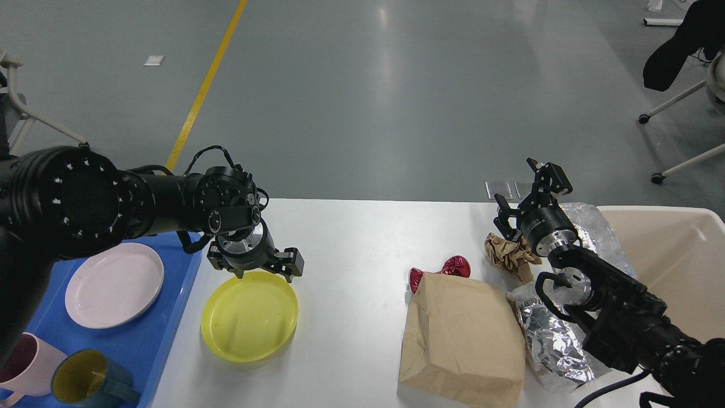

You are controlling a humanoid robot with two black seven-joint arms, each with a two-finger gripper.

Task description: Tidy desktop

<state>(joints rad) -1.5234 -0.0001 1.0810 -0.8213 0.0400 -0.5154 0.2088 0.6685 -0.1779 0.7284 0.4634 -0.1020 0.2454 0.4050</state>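
The white desktop [351, 243] holds a yellow plate [249, 317] at its left. My left gripper [255, 271] points down over the plate's far rim, fingers spread wide and empty. On the right lie a brown paper bag [464, 334], a crumpled brown paper ball [510, 255], a red foil wrapper [456, 266] and crumpled silver foil [549, 334]. My right gripper [527, 195] is open and empty, just above and behind the paper ball.
A blue tray [170, 334] at the left holds a pink plate [113, 292], a pink mug [22, 362] and a teal mug [85, 377]. A cream bin [668, 255] stands at the right edge, more silver foil [595, 226] against it. An office chair [696, 68] stands beyond.
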